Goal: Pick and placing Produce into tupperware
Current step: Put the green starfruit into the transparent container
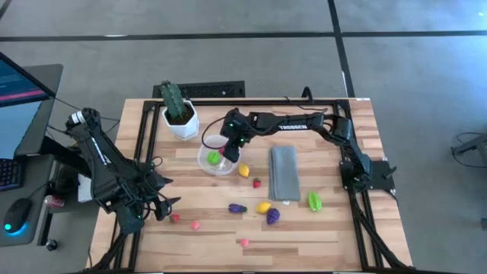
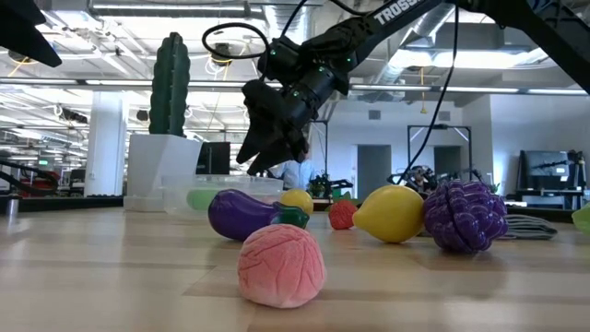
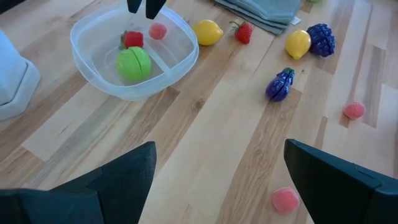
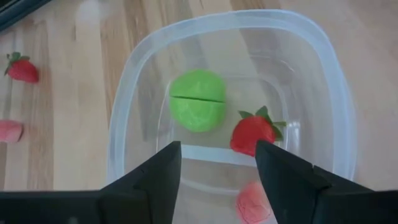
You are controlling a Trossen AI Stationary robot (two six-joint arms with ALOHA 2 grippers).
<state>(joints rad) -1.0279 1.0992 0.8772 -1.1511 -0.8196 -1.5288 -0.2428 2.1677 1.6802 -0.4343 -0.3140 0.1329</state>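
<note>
The clear tupperware [image 1: 215, 162] sits on the table in front of the cactus pot. It holds a green round piece [image 4: 198, 99], a red strawberry [image 4: 255, 134] and a pink piece [image 4: 252, 202]. My right gripper [image 4: 217, 155] hovers open just above the container's right side, holding nothing. The other produce lies loose on the wood: a lemon [image 1: 243, 170], two strawberries [image 1: 257, 183], an eggplant [image 1: 237, 208], a second lemon [image 1: 263, 206], purple grapes [image 1: 272, 216], a green piece [image 1: 314, 201] and two pink pieces [image 1: 195, 225]. My left gripper [image 1: 169, 193] waits open at the near left.
A cactus in a white pot [image 1: 179, 114] stands at the far left, next to the tupperware. A grey folded cloth [image 1: 284, 173] lies right of centre. Black frame rails [image 1: 144, 137] line the table's left, right and far sides. Bare wood lies near the near edge.
</note>
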